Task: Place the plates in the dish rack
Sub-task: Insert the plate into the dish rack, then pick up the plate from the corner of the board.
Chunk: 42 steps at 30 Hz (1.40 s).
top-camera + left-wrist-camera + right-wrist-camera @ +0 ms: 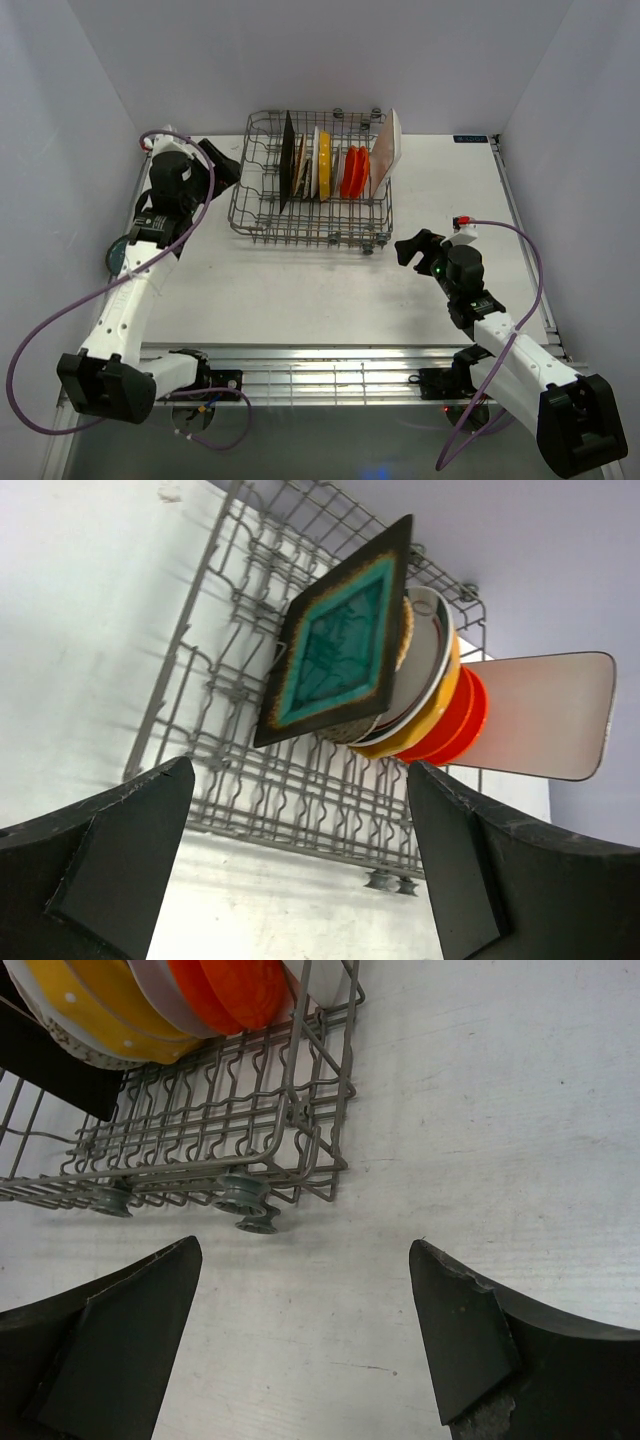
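Observation:
The grey wire dish rack stands at the back middle of the table. Several plates stand upright in it: a square teal brown-rimmed plate, a white green-rimmed plate, a yellow plate, an orange-red plate and a white rectangular plate at the right end. My left gripper is open and empty just left of the rack; the left wrist view shows it facing the rack. My right gripper is open and empty near the rack's front right corner, above bare table.
The rack rests on small grey wheels. Its left end holds no plates. A round grey-teal disc shows at the table's left edge, partly behind the left arm; I cannot tell what it is. Walls close in on three sides.

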{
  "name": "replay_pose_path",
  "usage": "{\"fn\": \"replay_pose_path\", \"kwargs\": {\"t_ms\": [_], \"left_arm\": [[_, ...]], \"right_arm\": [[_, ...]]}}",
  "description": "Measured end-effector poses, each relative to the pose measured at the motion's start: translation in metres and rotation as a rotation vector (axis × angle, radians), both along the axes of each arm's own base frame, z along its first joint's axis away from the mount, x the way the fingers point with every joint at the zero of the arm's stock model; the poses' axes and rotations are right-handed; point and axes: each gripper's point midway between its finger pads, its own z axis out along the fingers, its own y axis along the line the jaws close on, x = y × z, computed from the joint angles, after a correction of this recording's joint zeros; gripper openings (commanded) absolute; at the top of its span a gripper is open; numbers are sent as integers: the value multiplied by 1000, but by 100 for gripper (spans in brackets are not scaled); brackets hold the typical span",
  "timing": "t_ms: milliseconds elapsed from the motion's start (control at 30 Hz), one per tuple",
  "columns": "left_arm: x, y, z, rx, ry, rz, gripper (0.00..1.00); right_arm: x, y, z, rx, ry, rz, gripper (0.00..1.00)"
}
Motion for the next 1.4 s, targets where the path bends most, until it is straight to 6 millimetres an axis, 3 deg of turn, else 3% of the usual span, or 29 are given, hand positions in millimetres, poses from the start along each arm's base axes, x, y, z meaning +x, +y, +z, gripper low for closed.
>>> {"fn": "replay_pose_path", "kwargs": {"t_ms": [167, 533, 1067, 1400], "left_arm": [[-23, 21, -24, 36, 22, 87, 98], [-39, 46, -75, 141, 118, 178, 98], [-46, 72, -82, 192, 120, 313, 98], [-58, 104, -91, 180, 156, 543, 98]], "right_arm": [[0, 0, 0, 1, -1, 0, 90], [2, 1, 4, 6, -16, 0, 90], [2, 1, 4, 7, -18, 0, 90], [2, 1, 5, 8, -18, 0, 90]]}}
